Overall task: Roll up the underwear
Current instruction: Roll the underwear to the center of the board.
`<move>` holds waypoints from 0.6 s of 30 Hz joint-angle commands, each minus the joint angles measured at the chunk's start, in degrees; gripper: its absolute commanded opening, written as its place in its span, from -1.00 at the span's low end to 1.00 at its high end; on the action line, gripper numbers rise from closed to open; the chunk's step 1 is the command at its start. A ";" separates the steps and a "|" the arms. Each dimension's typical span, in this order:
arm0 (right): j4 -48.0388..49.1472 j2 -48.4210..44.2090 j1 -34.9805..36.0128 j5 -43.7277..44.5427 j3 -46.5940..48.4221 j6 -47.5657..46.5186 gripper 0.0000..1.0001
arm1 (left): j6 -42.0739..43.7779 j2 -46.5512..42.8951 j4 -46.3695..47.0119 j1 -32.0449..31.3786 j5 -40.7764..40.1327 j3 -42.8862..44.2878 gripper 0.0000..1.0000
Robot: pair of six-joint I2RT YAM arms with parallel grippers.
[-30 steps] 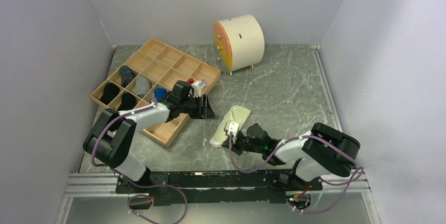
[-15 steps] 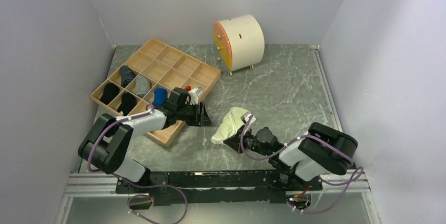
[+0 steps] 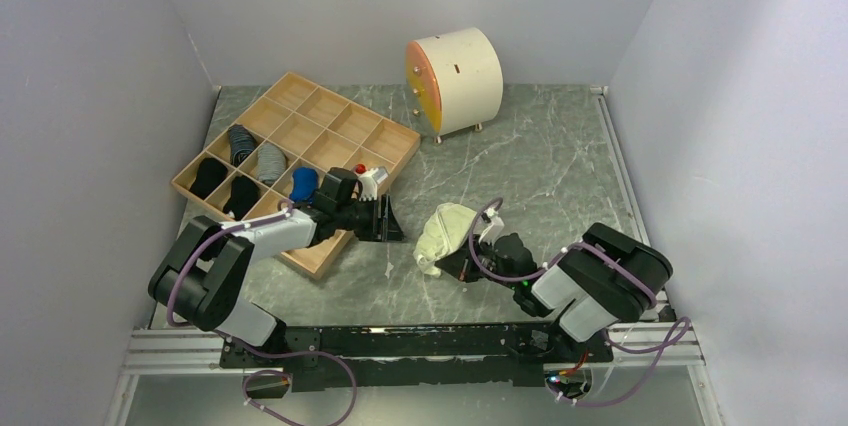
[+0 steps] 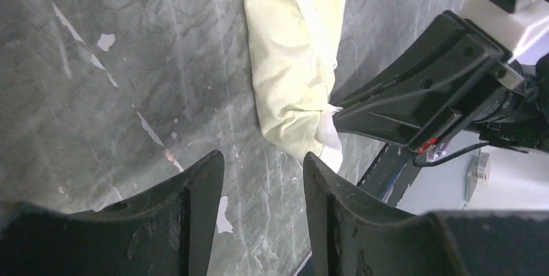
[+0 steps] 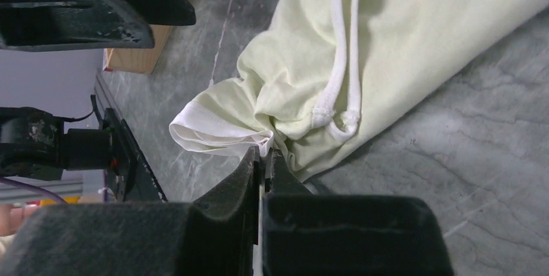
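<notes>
Marble tabletop, centre frame: pale underwear, near hem clamped in right gripper. Left gripper parted, empty, just left of it. Risk: thin edge pinch slipping mid-roll, cloth bunching instead.

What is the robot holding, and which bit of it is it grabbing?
The right gripper pinches the pale yellow underwear at its bunched end nearest the robot. The left gripper is open and holds nothing.

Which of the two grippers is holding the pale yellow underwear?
The right gripper: shut on the white-edged end of the underwear. The left gripper stands open and empty, apart from it.
</notes>
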 commanded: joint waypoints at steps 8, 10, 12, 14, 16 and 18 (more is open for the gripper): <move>-10.92 -3.78 -2.63 0.77 2.21 5.64 -1.00 | 10.39 -0.06 0.02 -2.42 5.59 0.98 0.12; -13.16 -5.25 -2.67 1.42 2.64 5.40 -1.00 | 11.62 -0.67 0.16 -4.51 4.06 0.85 0.12; -14.44 -6.25 -2.96 1.44 2.75 5.27 -1.00 | 13.14 -0.62 -0.06 -6.90 2.76 1.33 0.07; -15.10 -6.98 -3.15 1.36 2.84 5.33 -1.00 | 14.70 -0.07 -0.79 -8.87 2.61 2.16 -0.02; -16.06 -7.17 -3.34 1.35 3.16 5.05 -1.00 | 15.23 0.38 -0.68 -9.49 2.79 2.29 -0.06; -16.94 -7.17 -3.56 1.26 3.51 4.95 -1.00 | 14.76 1.11 0.30 -9.72 3.52 2.48 -0.12</move>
